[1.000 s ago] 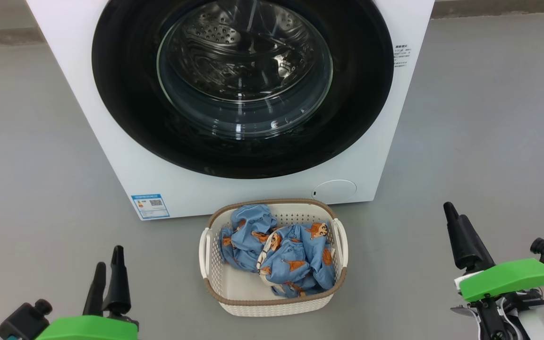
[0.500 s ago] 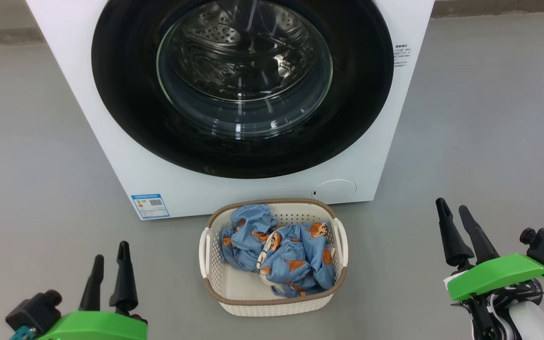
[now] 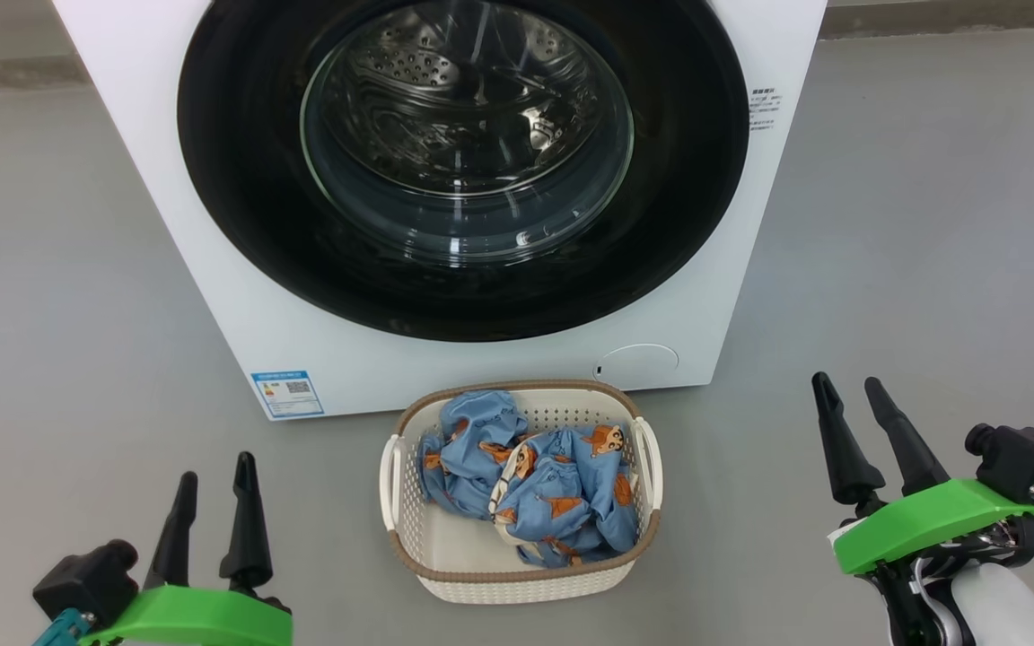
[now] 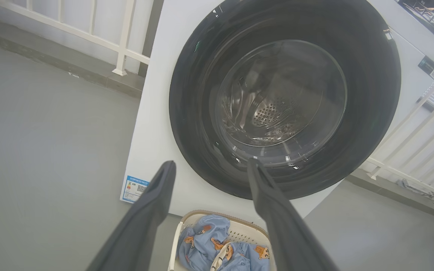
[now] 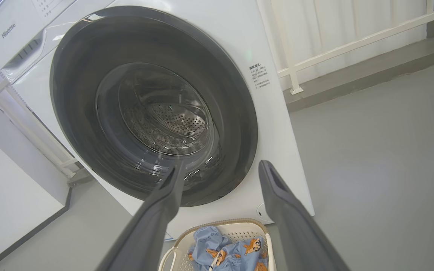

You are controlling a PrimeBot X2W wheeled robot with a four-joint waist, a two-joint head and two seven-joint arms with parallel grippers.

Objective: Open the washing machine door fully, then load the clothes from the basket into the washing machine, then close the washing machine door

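The white washing machine (image 3: 212, 269) stands ahead with its black-rimmed glass washing machine door (image 3: 239, 224) shut flat against the front. On the floor just before it sits the cream basket (image 3: 517, 583), holding light-blue clothes (image 3: 553, 493) with orange figures. My left gripper (image 3: 214, 465) hovers open at the lower left, well left of the basket. My right gripper (image 3: 845, 382) hovers open at the lower right, beyond the basket's right side. Both wrist views look up at the door (image 4: 190, 113) (image 5: 239, 124) between spread fingers (image 4: 153, 203) (image 5: 281, 195).
Grey floor (image 3: 912, 251) spreads out on both sides of the machine. White railings (image 4: 123, 45) (image 5: 352, 45) run along the back wall. A blue label sticker (image 3: 286, 393) marks the machine's lower left corner. A round service cap (image 3: 635, 361) sits at its lower right.
The left gripper has drifted slightly right and higher in the head view. The right gripper has moved left and turned, so both its fingers now show apart. Basket and door are unchanged.
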